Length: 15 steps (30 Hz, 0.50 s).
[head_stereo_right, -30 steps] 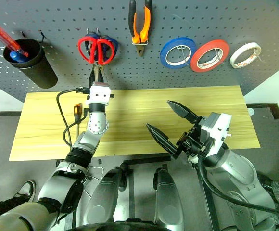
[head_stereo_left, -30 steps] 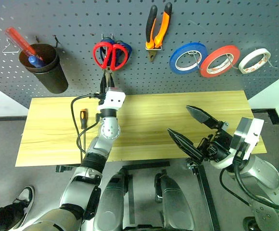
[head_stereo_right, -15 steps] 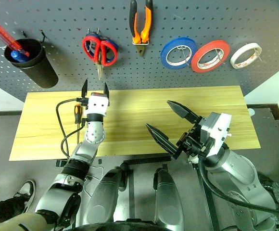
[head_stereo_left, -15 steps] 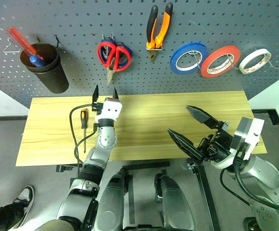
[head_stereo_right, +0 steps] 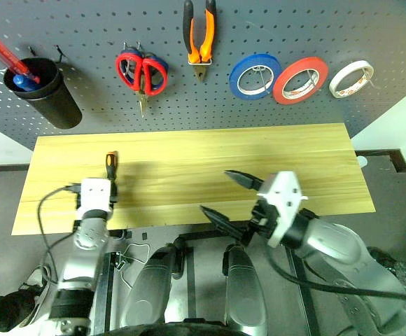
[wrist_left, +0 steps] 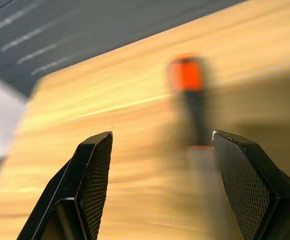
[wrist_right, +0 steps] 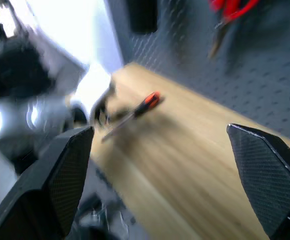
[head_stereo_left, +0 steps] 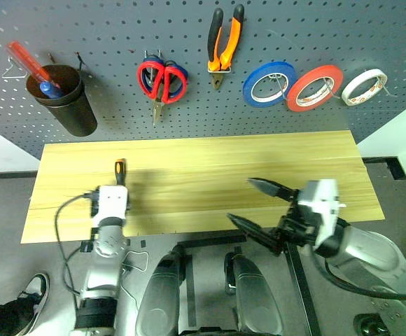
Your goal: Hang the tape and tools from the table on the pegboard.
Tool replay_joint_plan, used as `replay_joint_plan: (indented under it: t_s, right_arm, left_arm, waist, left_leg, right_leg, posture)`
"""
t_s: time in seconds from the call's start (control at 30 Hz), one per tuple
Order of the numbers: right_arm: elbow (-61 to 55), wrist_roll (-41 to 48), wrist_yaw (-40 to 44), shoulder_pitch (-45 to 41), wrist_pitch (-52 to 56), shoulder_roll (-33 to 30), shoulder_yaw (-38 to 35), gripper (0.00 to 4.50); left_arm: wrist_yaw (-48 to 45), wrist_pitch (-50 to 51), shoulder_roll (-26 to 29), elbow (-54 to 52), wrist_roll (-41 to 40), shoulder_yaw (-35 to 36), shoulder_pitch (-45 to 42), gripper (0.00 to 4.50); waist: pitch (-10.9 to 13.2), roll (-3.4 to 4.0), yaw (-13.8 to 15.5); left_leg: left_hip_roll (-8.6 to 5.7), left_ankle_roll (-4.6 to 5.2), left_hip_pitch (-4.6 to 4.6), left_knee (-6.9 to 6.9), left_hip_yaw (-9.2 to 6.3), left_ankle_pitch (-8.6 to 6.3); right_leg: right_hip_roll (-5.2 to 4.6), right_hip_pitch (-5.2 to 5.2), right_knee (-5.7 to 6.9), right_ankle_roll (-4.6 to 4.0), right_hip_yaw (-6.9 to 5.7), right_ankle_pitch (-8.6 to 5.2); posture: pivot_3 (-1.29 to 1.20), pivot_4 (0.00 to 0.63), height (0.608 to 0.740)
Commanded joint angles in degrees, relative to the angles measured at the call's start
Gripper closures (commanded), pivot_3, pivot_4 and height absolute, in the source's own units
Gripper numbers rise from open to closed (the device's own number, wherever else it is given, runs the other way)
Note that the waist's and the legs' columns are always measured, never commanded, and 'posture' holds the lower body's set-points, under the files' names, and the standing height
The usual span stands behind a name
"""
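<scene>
1. Head views: the light yellowish wood-grain surface (head_stereo_left: 210, 175) runs wide and shallow below the dark grey pegboard (head_stereo_left: 119, 35) with its grid of small holes.
2. On the pegboard, from the robot's left to its right, hang a black cup (head_stereo_left: 59, 98) holding a red-handled screwdriver (head_stereo_left: 26, 61), the red-handled scissors (head_stereo_left: 157, 80) in front of a blue-handled pair (head_stereo_left: 177, 77), the pliers with orange-and-black handles (head_stereo_left: 223, 43), a blue tape roll (head_stereo_left: 270, 82), a red-orange tape roll (head_stereo_left: 314, 87) and the small white tape roll (head_stereo_left: 363, 85).
3. The small thin screwdriver with a black-and-orange handle (head_stereo_left: 120, 171) lies on the surface towards its left end, handle pointing at the pegboard.
4. The left gripper (head_stereo_right: 96, 190) sits low over the left front part of the surface, just in front of that screwdriver; its white housing hides the fingers here.
5. The right gripper (head_stereo_left: 256, 205) hangs over the front edge of the surface right of centre, its two black fingers spread wide and holding nothing.
6. Left wrist view: the jaws stand apart and empty. Between and beyond them lies the blurred orange-and-black screwdriver handle on the wood, not touched by either finger (wrist_left: 92, 175).
7. Right wrist view: the jaws are wide apart and empty. Across the surface lies the screwdriver with the left arm's white housing near it, and the red scissors hang on the pegboard behind.
</scene>
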Motion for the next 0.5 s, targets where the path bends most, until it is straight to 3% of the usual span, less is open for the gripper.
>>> replay_joint_plan:
  t_s: [0.03,0.2,0.5]
  right_arm:
    - [1.3,-6.1,-3.5,-3.1,2.9,0.5,4.0,0.00]
    - [5.0,-11.7,-5.6,-7.3,6.5,2.1,9.7,0.00]
    - [5.1,-13.1,-3.8,-9.0,7.8,4.2,10.7,0.00]
  left_arm:
    - [-0.3,2.9,2.1,2.5,-2.4,3.2,-4.3,1.17]
    - [-1.2,6.7,2.7,6.1,-5.2,4.1,-10.2,1.17]
    - [-4.3,9.4,0.4,8.4,-6.1,-0.5,-9.9,1.17]
  waist:
    - [0.0,0.02,-0.1]
    - [0.0,-0.02,-0.1]
    - [0.0,-0.02,-0.2]
  left_leg:
    - [0.03,0.02,0.01,0.00,0.05,0.03]
    - [0.00,0.17,-0.19,0.00,0.19,0.07]
    - [-0.15,0.17,-0.16,-0.36,0.31,0.07]
  right_leg:
    - [-0.02,0.08,-0.18,0.02,-0.04,0.09]
    - [-0.10,0.06,-0.68,0.64,-0.19,0.54]
    - [-0.20,-0.09,-0.66,0.78,-0.22,0.50]
  posture:
    - [-0.01,0.355,0.714]
    - [-0.01,0.358,0.714]
    - [-0.02,0.368,0.714]
